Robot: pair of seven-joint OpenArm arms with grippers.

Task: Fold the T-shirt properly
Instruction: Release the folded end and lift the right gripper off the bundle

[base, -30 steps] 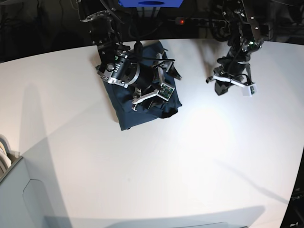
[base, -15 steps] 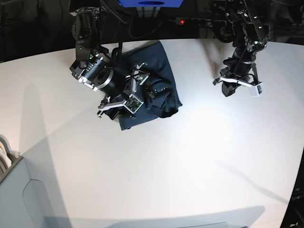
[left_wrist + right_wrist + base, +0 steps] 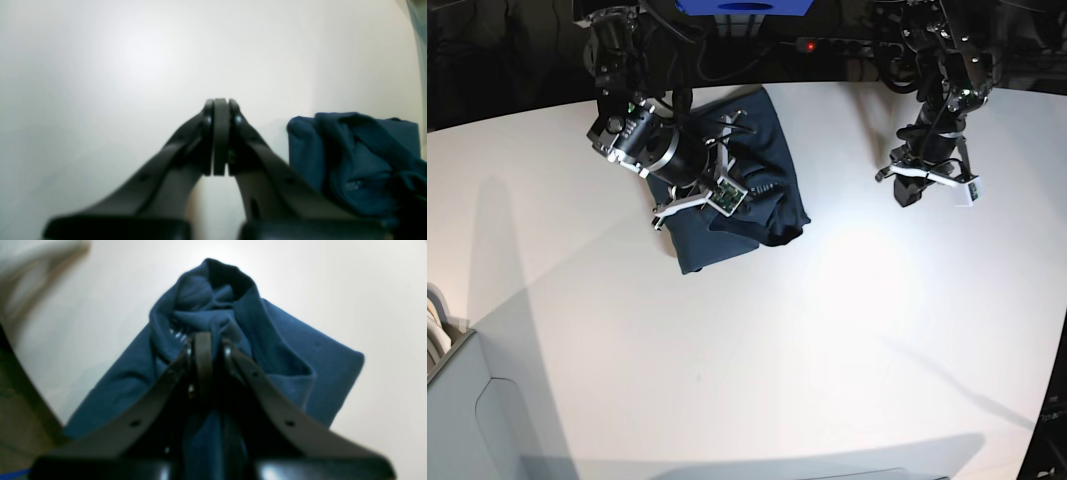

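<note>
Base view first: the T-shirt (image 3: 745,190) lies toward the far side of the white table (image 3: 827,350), already gathered into a compact dark bundle, though its near corner looks rumpled and bulges out. The right end effector (image 3: 695,200) hangs right above it; the left end effector (image 3: 924,185) hangs over bare table, well apart from the cloth.

Left wrist view now: the left end effector (image 3: 220,136) has its jaws pressed flat together with nothing between them, and the T-shirt (image 3: 353,160) shows off to the side as a lumpy folded stack.

Right wrist view: the right end effector (image 3: 208,353) is nearly closed in the air above the T-shirt (image 3: 283,356), the fabric bunching up ahead of the tips.

My read: the main folds look done, but the bundle is untidy, so a last fold or smoothing seems left.
</note>
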